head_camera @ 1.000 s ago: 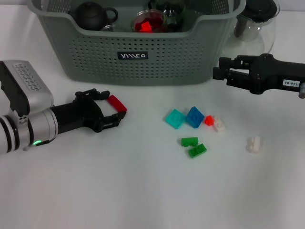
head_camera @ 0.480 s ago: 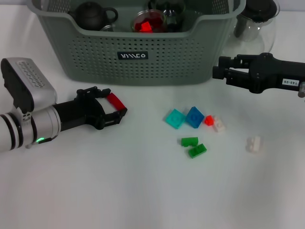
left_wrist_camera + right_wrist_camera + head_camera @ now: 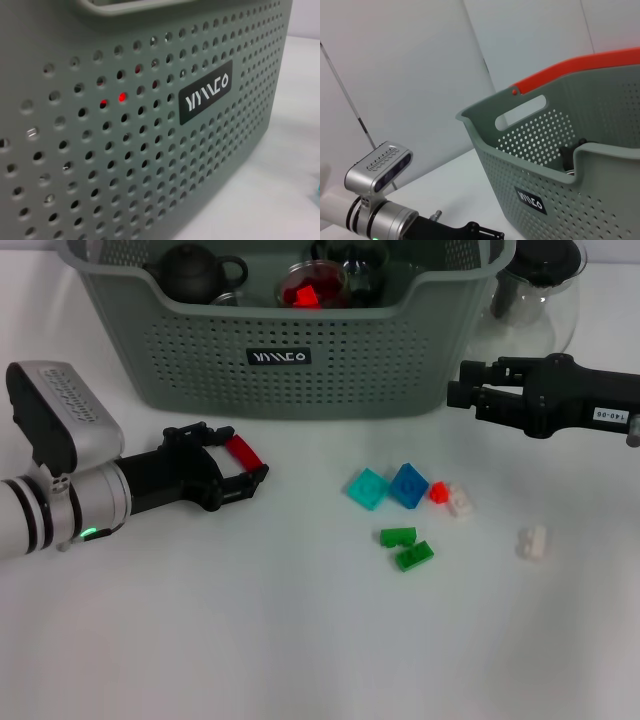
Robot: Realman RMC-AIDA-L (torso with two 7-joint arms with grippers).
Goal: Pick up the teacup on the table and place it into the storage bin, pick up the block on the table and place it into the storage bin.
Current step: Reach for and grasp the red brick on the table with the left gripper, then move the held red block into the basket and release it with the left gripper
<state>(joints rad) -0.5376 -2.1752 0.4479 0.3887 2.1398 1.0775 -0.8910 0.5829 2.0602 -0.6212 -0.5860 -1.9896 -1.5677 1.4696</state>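
My left gripper (image 3: 240, 458) is shut on a red block (image 3: 243, 452), held just above the table in front of the storage bin (image 3: 200, 360). The left wrist view is filled by the bin's perforated wall (image 3: 125, 150) and its black label (image 3: 206, 97). Inside the bin stand a glass teacup (image 3: 311, 285) with red pieces in it and a dark teapot (image 3: 195, 270). My right gripper (image 3: 458, 390) hovers at the bin's right corner with nothing in it. The right wrist view shows the bin (image 3: 560, 190) and the left arm (image 3: 380, 215).
Loose blocks lie on the table right of centre: cyan (image 3: 367, 488), blue (image 3: 408, 484), small red (image 3: 438, 492), white (image 3: 461, 503), two green (image 3: 398, 536) (image 3: 414, 555), and another white (image 3: 533, 542). A glass pitcher (image 3: 535, 290) stands behind the right arm.
The left arm has barely moved, still holding the red block. The right arm has stayed put.
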